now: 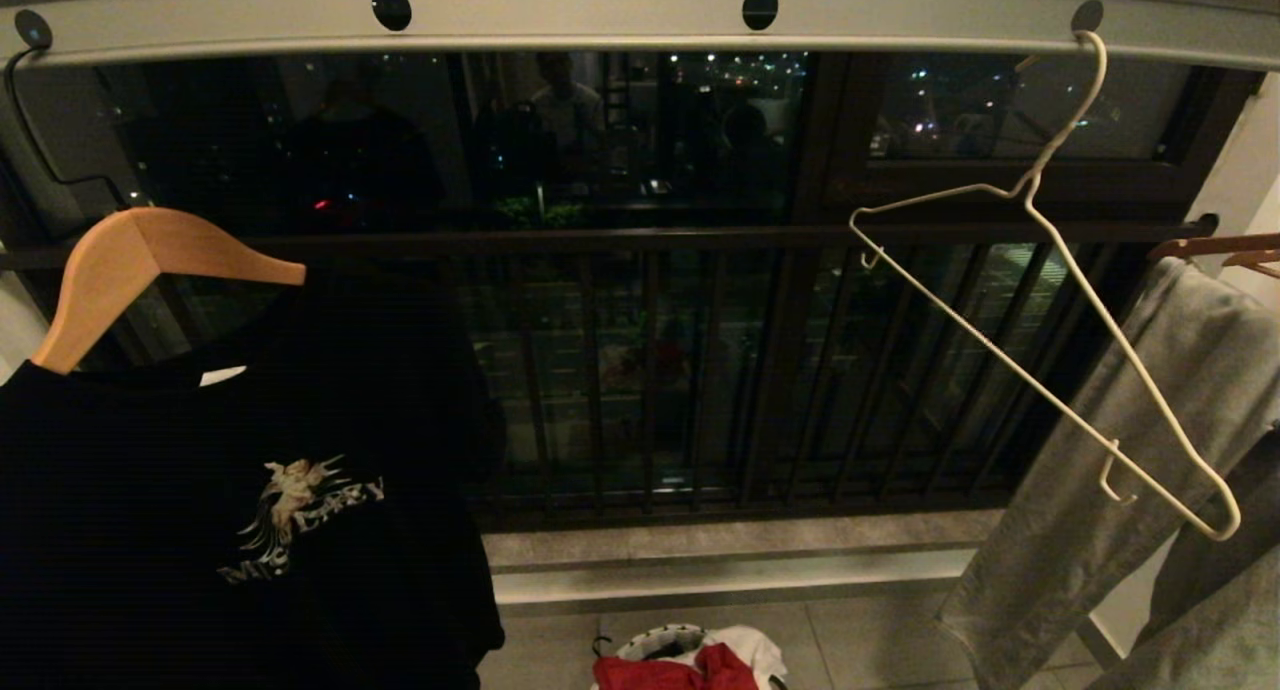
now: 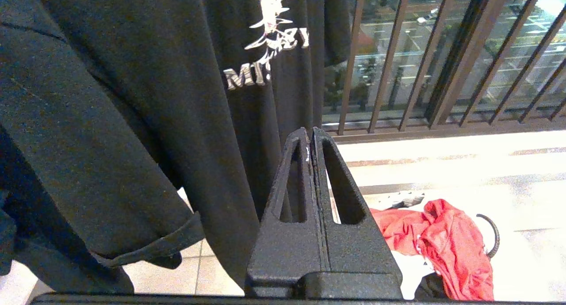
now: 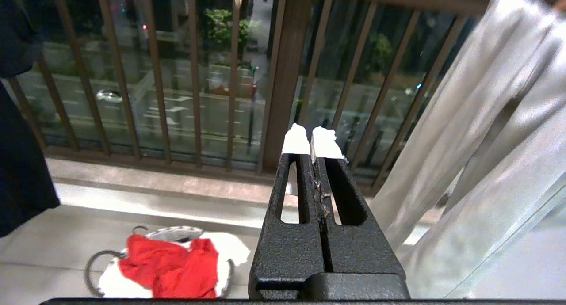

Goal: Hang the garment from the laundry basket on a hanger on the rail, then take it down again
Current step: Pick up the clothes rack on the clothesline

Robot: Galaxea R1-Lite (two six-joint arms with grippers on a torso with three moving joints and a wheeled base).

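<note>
The black T-shirt (image 2: 132, 97) is showing pale lettering under its winged figure print (image 1: 295, 500); in the left wrist view it is reading "MI" on the lower line and what looks like "EY" above, with folds hiding the rest. Nothing else is carrying readable text.

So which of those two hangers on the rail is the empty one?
The thin white wire hanger on the right, hanging tilted with nothing on it. The wooden hanger on the left carries a black T-shirt.

Dark window (image 1: 620, 140), barred railing (image 1: 640, 370), tiled floor (image 1: 860, 640), night outside
</note>
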